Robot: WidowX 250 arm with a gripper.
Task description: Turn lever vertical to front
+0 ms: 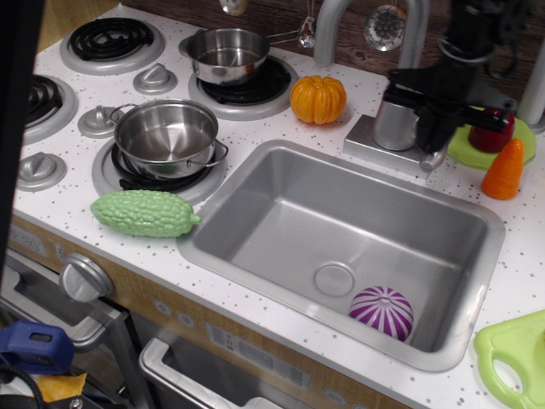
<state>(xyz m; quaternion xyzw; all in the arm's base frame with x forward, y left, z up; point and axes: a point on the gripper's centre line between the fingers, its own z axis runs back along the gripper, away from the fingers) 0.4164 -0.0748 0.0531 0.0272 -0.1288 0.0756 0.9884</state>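
The tap's cylindrical base (390,124) stands on its plate behind the sink (255,183). My black gripper (436,141) hangs over the right side of that base and covers the side knob. The lever (433,159) shows only as a small silver tip sticking out below the fingers (424,128), pointing down toward the sink. The jaws look closed around the lever, and its upper part is hidden by them.
The curved spout (328,25) rises behind the tap. An orange pumpkin (318,99) sits to its left; a carrot (504,170) and a red vegetable on a green plate (464,152) sit to its right. A purple ball (381,312) lies in the sink. Pots (166,136) stand on the stove, with a green gourd (145,213) in front.
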